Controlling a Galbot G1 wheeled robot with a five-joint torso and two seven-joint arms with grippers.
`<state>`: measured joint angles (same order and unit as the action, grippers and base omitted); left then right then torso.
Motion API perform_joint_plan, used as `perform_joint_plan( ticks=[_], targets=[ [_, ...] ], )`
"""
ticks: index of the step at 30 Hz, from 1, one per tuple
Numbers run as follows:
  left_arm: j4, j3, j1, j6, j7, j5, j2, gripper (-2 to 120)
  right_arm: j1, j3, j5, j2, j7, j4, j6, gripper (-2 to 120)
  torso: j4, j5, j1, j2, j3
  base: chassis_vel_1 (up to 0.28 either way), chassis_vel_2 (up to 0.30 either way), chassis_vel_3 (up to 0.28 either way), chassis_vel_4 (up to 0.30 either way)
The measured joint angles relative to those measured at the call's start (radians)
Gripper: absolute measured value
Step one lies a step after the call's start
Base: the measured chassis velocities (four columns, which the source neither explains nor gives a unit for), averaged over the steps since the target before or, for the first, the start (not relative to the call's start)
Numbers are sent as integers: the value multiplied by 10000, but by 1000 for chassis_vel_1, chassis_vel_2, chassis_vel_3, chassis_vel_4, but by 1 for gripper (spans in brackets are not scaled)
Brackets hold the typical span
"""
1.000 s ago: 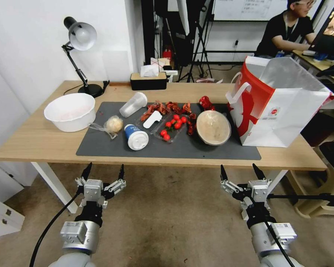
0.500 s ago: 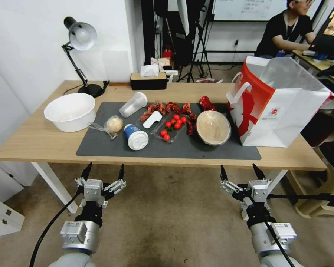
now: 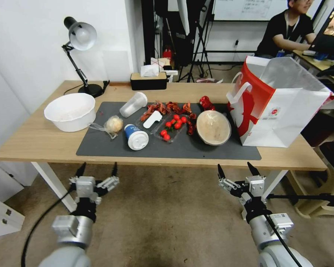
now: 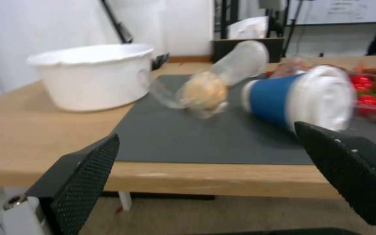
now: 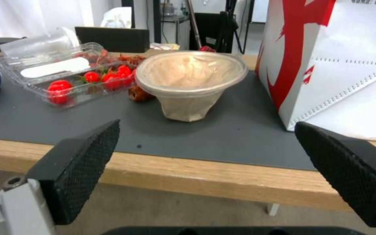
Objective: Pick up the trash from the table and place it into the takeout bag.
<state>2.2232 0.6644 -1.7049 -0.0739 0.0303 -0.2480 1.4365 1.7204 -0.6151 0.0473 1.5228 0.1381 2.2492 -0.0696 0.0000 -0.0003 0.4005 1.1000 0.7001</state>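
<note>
The trash lies on the table's [image 3: 33, 142] dark mat [image 3: 196, 148]: a tan bowl [image 3: 213, 127] [image 5: 190, 81], a blue cup [image 3: 136, 136] [image 4: 292, 98] on its side, a clear plastic cup [image 3: 133, 104] [image 4: 240, 62], a red wrapper [image 3: 206, 102] and a clear bag with a yellowish lump [image 3: 113, 124] [image 4: 203, 93]. The takeout bag [image 3: 278, 102] [image 5: 340, 65] stands open at the mat's right end. My left gripper [image 3: 97, 167] [image 4: 207, 137] hangs open in front of the table's front edge, facing the blue cup. My right gripper [image 3: 234, 167] [image 5: 205, 125] is open too, facing the bowl.
A large white bowl [image 3: 70, 111] sits at the table's left. A clear tray of cherry tomatoes [image 3: 172, 124] and red shells [image 3: 167, 107] lie mid-mat. A desk lamp [image 3: 79, 37] and a tissue box [image 3: 148, 81] stand at the back.
Both grippers have moved slightly toward the table's front edge, and the left arm has shifted a little to the left. Nothing on the table has moved.
</note>
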Motion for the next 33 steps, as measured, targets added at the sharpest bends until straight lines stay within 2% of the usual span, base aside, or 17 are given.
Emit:
perform_joint_plan(
  ticks=[3,8,15,24,27,30,31,33],
  targets=[
    [-210,322,200,-24,-10,-833,-154,100,17,-8,-12,4,21,64,0,100,0,-2,0,0,0,0,0,0,0],
    [-237,326,136,166,-136,-929,-145,100,36,-8,-42,7,27,105,26,100,0,3,-2,0,0,0,0,0,0],
    [-433,254,-14,823,-793,-941,-111,100,51,-26,-61,-23,161,114,66,100,0,3,-4,0,-1,0,0,0,0],
    [-524,272,-64,1049,-1001,-988,-160,100,37,-29,132,-53,187,47,240,100,0,3,-4,0,-1,0,0,0,0],
    [-563,285,-71,1139,-1059,-1016,-163,100,-61,-75,776,-137,147,-12,217,100,-1,2,-6,0,0,0,0,0,0],
    [-579,299,-93,1213,-1150,-1030,-186,100,-339,-55,2791,-318,-46,-78,-166,100,0,3,-6,0,-1,0,0,0,0],
    [-579,299,-93,1213,-1150,-1030,-186,100,-339,-55,2791,-318,-46,-78,-166,100,0,3,-6,0,-1,0,0,0,0],
    [-575,318,-103,1231,-1200,-1030,-191,100,-606,-17,4350,-409,-444,-63,-593,100,0,3,-6,0,-1,0,0,0,0]
  ],
)
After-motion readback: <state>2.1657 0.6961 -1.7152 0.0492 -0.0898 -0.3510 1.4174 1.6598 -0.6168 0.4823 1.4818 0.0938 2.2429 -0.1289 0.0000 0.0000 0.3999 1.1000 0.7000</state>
